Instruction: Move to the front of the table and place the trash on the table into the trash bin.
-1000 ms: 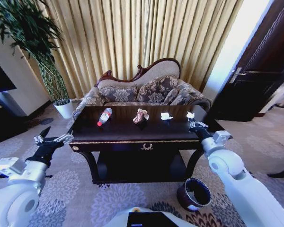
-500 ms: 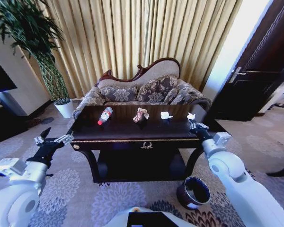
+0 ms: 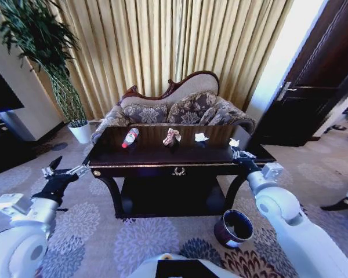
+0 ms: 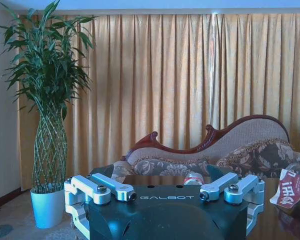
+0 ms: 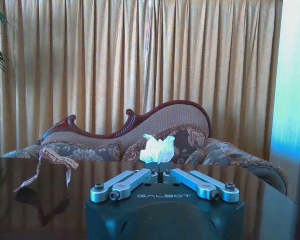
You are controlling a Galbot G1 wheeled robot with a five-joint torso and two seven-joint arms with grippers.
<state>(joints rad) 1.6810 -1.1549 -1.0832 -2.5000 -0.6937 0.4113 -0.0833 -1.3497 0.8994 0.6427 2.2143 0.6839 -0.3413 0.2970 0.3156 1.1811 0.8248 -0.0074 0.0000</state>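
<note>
The glossy dark table (image 3: 162, 163) stands ahead in the head view. On it lie the trash items: a clear bottle with a red label (image 3: 129, 137), a pink-white wrapper (image 3: 172, 137) and a white scrap (image 3: 201, 138). The round dark trash bin (image 3: 236, 228) sits on the carpet by the table's front right leg. My right gripper (image 3: 239, 153) (image 5: 158, 173) is shut on another white scrap (image 5: 157, 148), holding it over the table's right end. My left gripper (image 3: 66, 168) (image 4: 167, 196) hangs open off the table's left end, holding nothing.
A patterned sofa (image 3: 174, 110) backs onto the table's far side. A tall plant in a white pot (image 3: 78, 132) and a black TV stand (image 3: 6, 147) are at the left. A dark door (image 3: 313, 98) is on the right. Open carpet (image 3: 145, 243) lies before the table.
The whole head view has shifted: table and bin now sit slightly higher in the picture, so the camera moved. Both arms keep the same pose.
</note>
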